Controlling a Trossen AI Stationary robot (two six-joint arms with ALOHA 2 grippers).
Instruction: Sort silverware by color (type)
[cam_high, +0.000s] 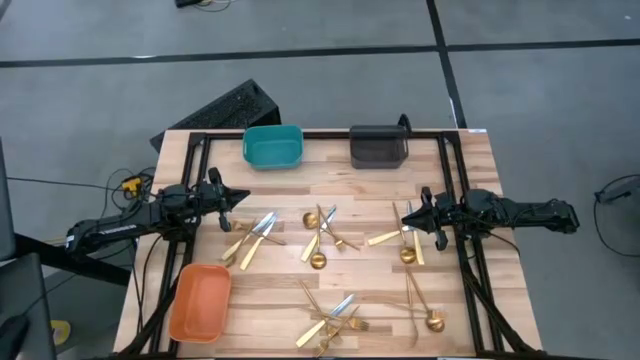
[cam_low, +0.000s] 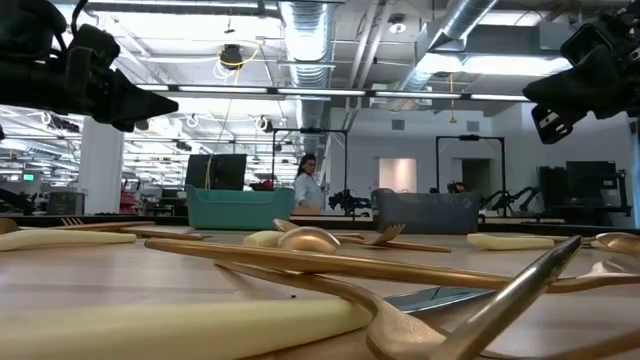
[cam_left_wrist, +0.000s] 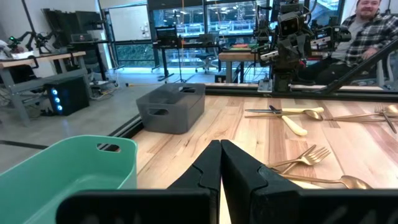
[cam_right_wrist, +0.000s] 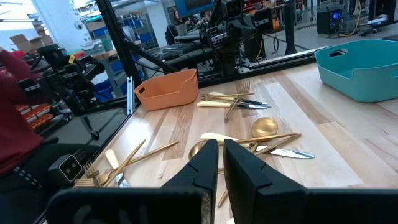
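Gold silverware (cam_high: 320, 245) lies scattered across the wooden table (cam_high: 280, 290), in loose clusters between the two arms. At the table's far edge sit a teal bin (cam_high: 273, 146) and a grey bin (cam_high: 379, 146); an orange bin (cam_high: 199, 302) sits at its near left corner. The left gripper (cam_high: 240, 198) hovers over the table's left side, fingers together, empty. The right gripper (cam_high: 410, 215) hovers over the right side, fingers nearly touching, holding nothing.

Overhead, table-level, two wrist views
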